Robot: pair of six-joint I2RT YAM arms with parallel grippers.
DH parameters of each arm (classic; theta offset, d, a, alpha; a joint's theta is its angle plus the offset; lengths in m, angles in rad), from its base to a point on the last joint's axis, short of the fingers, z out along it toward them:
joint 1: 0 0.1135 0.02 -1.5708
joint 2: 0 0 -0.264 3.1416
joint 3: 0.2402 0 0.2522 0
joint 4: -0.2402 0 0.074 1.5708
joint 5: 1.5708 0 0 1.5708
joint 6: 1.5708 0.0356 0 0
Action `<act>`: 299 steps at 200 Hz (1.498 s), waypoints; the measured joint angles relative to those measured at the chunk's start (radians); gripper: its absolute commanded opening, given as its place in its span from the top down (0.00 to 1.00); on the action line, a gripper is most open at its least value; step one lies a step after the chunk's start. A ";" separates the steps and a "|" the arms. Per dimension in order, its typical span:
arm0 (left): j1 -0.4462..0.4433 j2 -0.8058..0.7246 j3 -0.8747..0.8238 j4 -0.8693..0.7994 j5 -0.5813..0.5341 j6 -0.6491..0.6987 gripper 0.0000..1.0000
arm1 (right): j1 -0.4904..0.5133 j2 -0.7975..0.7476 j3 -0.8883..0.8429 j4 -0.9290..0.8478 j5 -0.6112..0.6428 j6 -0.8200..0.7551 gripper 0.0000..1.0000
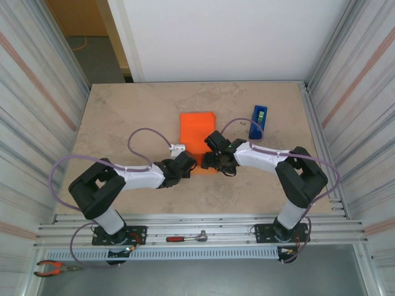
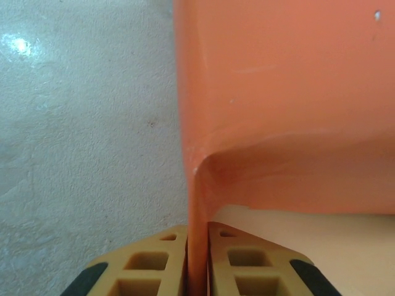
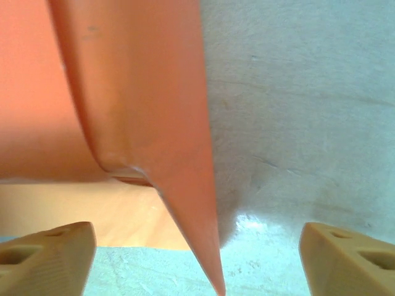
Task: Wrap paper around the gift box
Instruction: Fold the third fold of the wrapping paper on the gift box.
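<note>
A workshop test cell: ribbed metal walls (image 1: 37, 92), ratchet (image 1: 188, 237), pliers (image 1: 55, 267) by the rails (image 1: 210, 226).

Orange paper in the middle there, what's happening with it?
The left tool is closing on an edge of the orange paper, where a flap stands up off the table. The right tool stands open with a corner of the same sheet between its fingers, gripping nothing. The blue tape dispenser sits untouched to the right.

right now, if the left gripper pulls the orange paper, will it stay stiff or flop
Probably floppy: the paper curves softly above where the left gripper is closing on its edge. Likely light, since the flap stands up before the pinch. It may crease; a wrinkle shows at the bend.
</note>
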 measured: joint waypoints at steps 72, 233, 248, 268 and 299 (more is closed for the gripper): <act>-0.006 0.003 0.000 0.014 -0.001 -0.001 0.86 | 0.002 -0.055 0.016 -0.097 0.149 -0.005 0.02; -0.032 0.033 0.016 0.014 -0.005 -0.003 0.87 | -0.085 -0.119 -0.080 0.106 -0.045 -0.103 0.27; -0.033 0.036 0.018 0.014 -0.005 -0.003 0.87 | -0.085 -0.107 -0.080 0.111 -0.052 -0.108 0.32; -0.036 0.040 0.023 0.014 -0.005 -0.003 0.87 | -0.085 -0.087 -0.080 0.119 -0.060 -0.110 0.38; -0.039 0.044 0.028 0.014 -0.005 -0.003 0.87 | -0.085 -0.056 -0.079 0.121 -0.060 -0.109 0.42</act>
